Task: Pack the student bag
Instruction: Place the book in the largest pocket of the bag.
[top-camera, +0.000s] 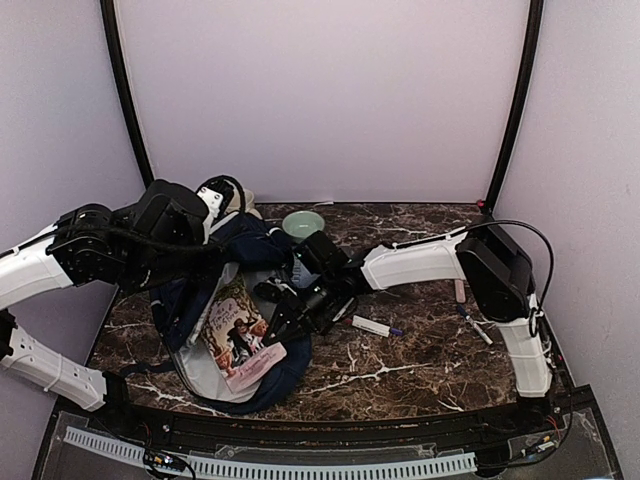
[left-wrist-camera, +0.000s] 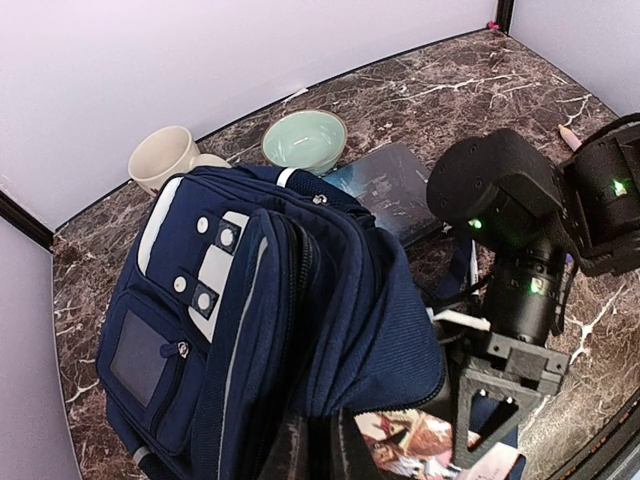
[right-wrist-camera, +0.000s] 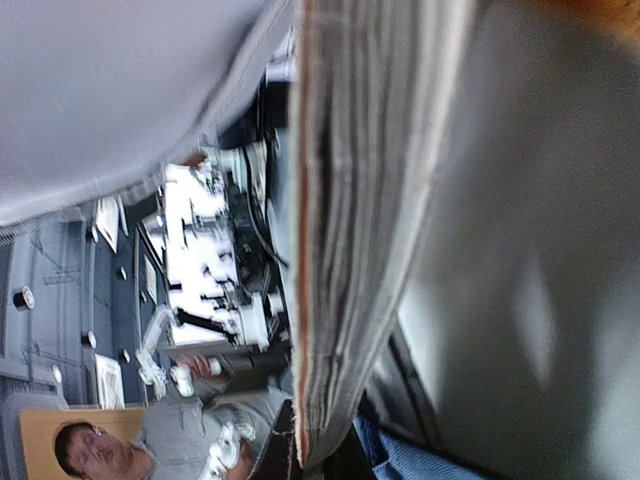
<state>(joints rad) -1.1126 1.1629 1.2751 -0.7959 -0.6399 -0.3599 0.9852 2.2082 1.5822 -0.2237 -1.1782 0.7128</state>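
The student bag, a navy backpack with white patches, lies open at the left-centre of the table, showing its grey lining. In the left wrist view my left gripper is shut on the edge of the bag's opening flap and holds it up. An illustrated book lies partly inside the opening, its lower end sticking out. My right gripper is shut on the book's right edge. The right wrist view shows the book's page edges clamped between the jaws.
A mint bowl and a cream mug stand behind the bag, with a dark notebook beside them. A white marker and a pen lie to the right on the marble table.
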